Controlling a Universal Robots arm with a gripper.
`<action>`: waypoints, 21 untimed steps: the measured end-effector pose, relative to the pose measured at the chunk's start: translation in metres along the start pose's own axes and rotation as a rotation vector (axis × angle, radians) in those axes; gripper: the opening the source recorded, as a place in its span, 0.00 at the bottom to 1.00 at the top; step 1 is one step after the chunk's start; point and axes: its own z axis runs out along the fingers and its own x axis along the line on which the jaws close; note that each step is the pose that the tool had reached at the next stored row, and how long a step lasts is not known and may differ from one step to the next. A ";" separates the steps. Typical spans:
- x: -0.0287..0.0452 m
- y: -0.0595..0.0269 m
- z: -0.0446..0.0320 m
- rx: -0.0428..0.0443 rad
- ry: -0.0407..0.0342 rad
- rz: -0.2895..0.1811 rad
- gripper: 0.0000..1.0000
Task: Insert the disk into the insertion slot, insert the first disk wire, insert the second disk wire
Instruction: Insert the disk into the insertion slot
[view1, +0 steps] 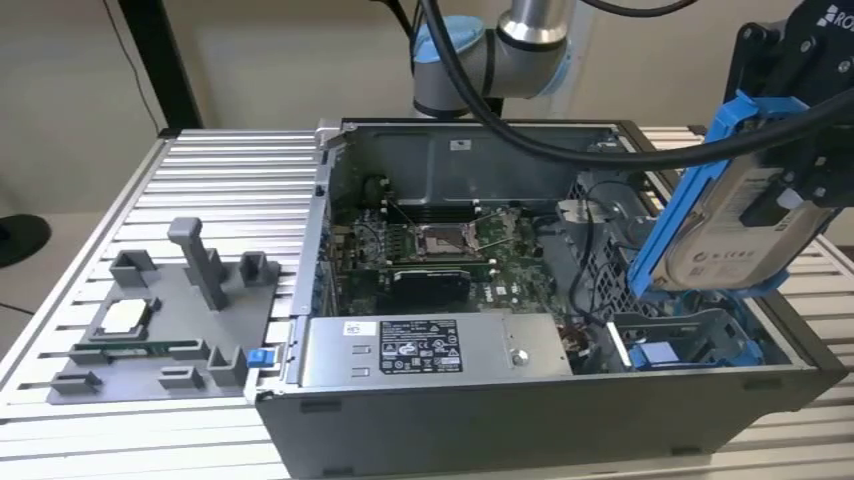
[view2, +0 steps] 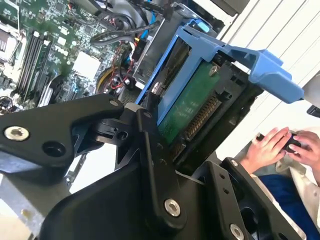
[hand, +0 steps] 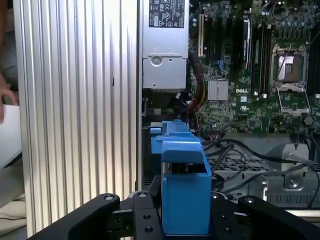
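My gripper (view1: 785, 195) is shut on the disk (view1: 727, 220), a silver drive with a pale label in a bright blue carrier frame. I hold it tilted steeply on edge, in the air above the open computer case at the exterior view's right. The insertion slot (view1: 681, 348), a grey metal bay with blue tabs, lies below the disk in the case's near right corner. The second wrist view shows the disk's green circuit-board underside (view2: 192, 107) between my black fingers (view2: 150, 145). In the first wrist view the blue carrier (hand: 184, 195) stands edge-on in the gripper (hand: 185, 222). Loose cables (view1: 587, 300) lie beside the bay.
The case holds a motherboard (view1: 441, 250) and a grey labelled power-supply box (view1: 400, 350) along its near wall. A grey fixture plate (view1: 160, 320) with posts sits on the slatted aluminium table (view1: 227, 180) at the exterior view's left. A person's hands (view2: 280, 145) are beyond the table edge.
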 end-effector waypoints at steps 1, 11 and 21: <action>0.0000 0.0000 0.0007 0.0006 -0.0005 0.000 0.00; 0.0001 0.0001 0.0074 0.0034 -0.0085 0.002 0.00; 0.0034 -0.0063 0.0226 0.0033 -0.0342 0.005 0.00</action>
